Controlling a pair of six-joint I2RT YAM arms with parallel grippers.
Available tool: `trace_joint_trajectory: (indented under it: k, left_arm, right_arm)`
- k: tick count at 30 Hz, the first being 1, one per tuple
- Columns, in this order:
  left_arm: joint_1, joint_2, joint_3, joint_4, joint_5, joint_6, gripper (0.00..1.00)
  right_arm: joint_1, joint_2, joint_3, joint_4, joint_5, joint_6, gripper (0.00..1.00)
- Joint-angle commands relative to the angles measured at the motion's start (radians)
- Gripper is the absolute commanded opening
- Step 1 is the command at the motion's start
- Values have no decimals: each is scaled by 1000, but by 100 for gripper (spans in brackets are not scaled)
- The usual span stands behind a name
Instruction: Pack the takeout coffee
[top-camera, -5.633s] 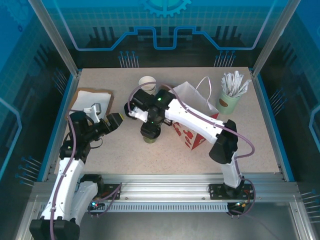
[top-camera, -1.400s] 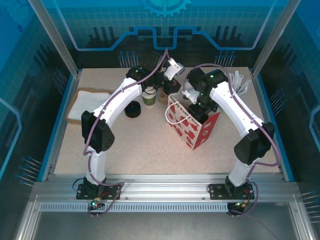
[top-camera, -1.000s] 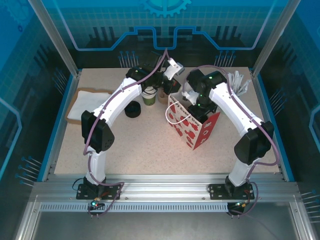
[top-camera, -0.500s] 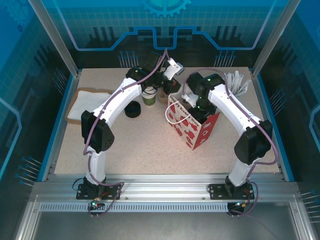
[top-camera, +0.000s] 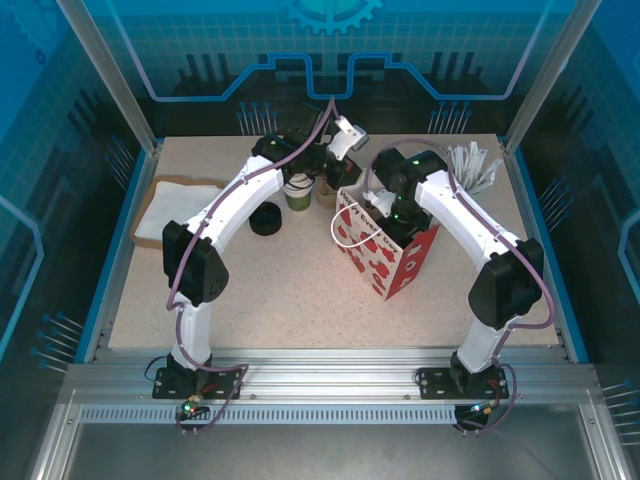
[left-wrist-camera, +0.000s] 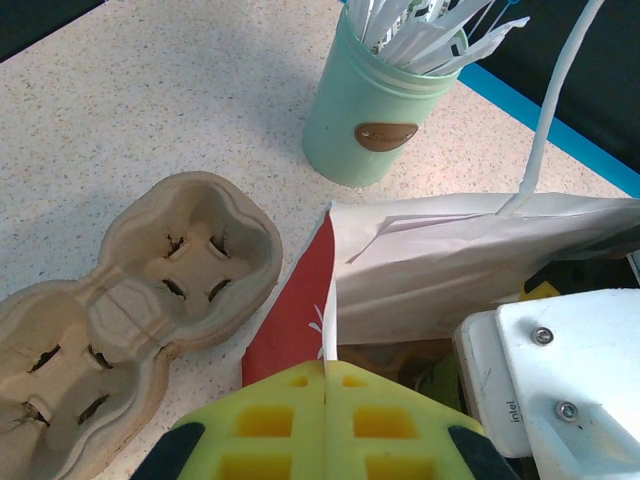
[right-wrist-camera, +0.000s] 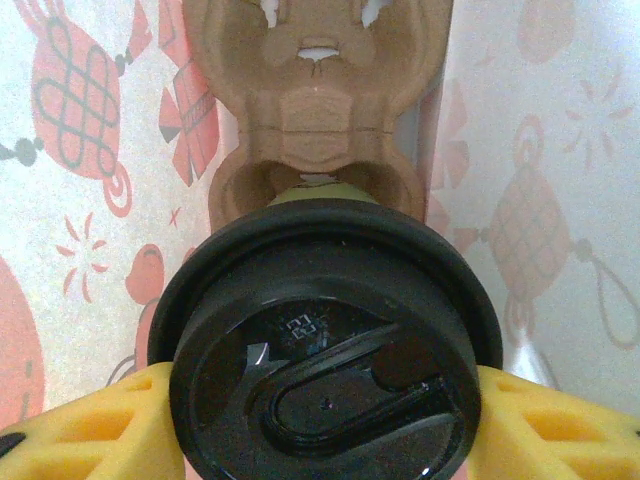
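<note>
Both closed: left fingers (left-wrist-camera: 270, 420) pinch the bag (left-wrist-camera: 450, 260) rim, right fingers (right-wrist-camera: 90, 430) hold the takeout coffee (right-wrist-camera: 325, 350) between bag walls.

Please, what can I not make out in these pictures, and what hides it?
Right wrist: the green body of the takeout coffee is hidden under its black lid; whether it sits in the bagged cup carrier is unclear.
Left wrist: the inside of the paper bag is partly screened by the left fingers and the right arm; the loose cup carrier is cut by the left edge.
Left wrist: the label on the jar is too small to read.
</note>
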Motion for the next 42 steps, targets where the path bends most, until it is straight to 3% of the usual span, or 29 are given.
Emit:
trace_joint_trajectory:
  k: [1,42]
  left_arm:
    - [5,-38,-21,-10,24,2,0]
    - [5,-38,-23,-17,25,3,0]
  right_arm:
    - [-12,-16,-10,4,-13,11,32]
    - [-13,-18,-8,32,-8,8,31]
